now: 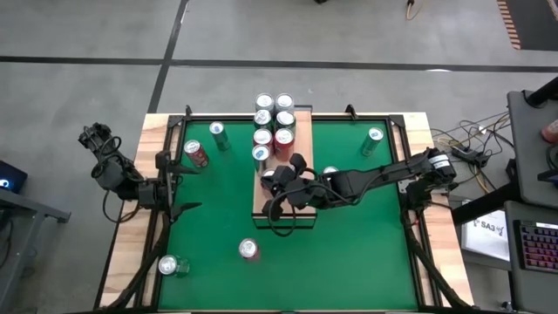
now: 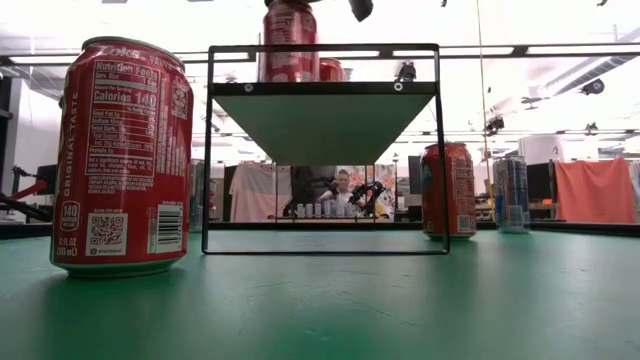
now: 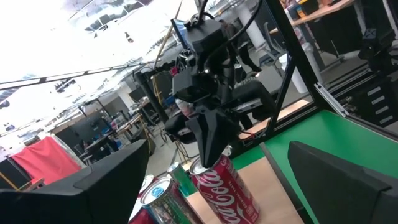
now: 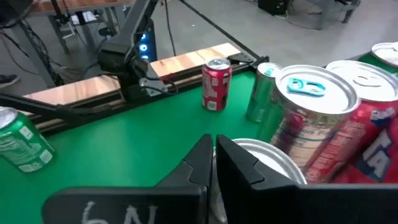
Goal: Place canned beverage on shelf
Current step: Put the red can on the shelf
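Observation:
The shelf is a pale wooden board on a low dark frame in the middle of the green table. Several cans stand in two rows on its far end. Nearer on the board stands a red cola can. My right gripper is shut and slants down from the table's right, with its tips at this can's silver top. My left gripper waits open at the table's left edge, holding nothing. My right gripper's shut fingertips stand at the top rim of the upright red cola can on the shelf, coming from above and from the table's right. I cannot tell whether they touch the can.
Loose cans stand on the table: a red one and a green one at the far left, one at the far right, a red one and a green one near the front.

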You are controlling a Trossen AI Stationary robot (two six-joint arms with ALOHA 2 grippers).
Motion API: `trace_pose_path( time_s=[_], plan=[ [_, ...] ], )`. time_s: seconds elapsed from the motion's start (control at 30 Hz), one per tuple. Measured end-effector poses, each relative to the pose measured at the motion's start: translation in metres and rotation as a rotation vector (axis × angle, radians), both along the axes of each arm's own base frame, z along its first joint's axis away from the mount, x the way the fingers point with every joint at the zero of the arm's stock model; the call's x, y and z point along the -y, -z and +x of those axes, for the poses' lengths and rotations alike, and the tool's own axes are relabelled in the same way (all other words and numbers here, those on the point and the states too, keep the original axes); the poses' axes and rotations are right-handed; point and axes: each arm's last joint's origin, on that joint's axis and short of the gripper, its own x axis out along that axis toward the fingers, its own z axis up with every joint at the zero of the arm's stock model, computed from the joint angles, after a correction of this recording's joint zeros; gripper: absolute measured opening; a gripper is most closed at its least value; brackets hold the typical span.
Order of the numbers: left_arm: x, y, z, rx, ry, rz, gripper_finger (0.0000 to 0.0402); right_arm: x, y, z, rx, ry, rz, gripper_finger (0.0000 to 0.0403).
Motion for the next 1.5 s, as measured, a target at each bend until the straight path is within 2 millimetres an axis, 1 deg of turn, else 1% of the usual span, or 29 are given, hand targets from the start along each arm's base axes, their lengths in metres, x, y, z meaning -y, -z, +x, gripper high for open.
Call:
trace_pose_path(
  time_s=[0.3,0.87,1.0,1.13,1.23,1.4,1.5],
  plan=[
    [0.0,0.0,0.0,0.0,0.0,-0.003,0.0368,-0.006,0.0,-0.001,-0.001,-0.023,0.006,0.0012],
    [0.0,0.0,0.0,0.0,0.001,-0.01,0.0368,-0.005,-0.002,-0.001,0.0,-0.022,-0.012,0.0012],
    [0.0,0.0,0.0,0.0,0.002,-0.017,0.0368,-0.006,-0.01,-0.001,0.01,-0.034,-0.03,0.0012],
    [0.0,0.0,0.0,-0.001,0.003,-0.031,0.0368,-0.005,-0.023,-0.002,0.014,-0.037,-0.036,0.0012],
    [0.001,0.001,0.001,-0.005,0.005,-0.039,0.0368,-0.003,-0.032,-0.007,-0.034,0.003,-0.04,0.0012],
    [0.004,0.002,0.003,-0.017,0.009,-0.075,0.0368,0.002,-0.04,-0.02,-0.146,0.114,-0.071,0.0012],
    [0.007,0.003,0.007,-0.029,0.011,-0.095,0.0368,0.007,-0.044,-0.026,-0.192,0.148,-0.083,0.0012]
  ],
)
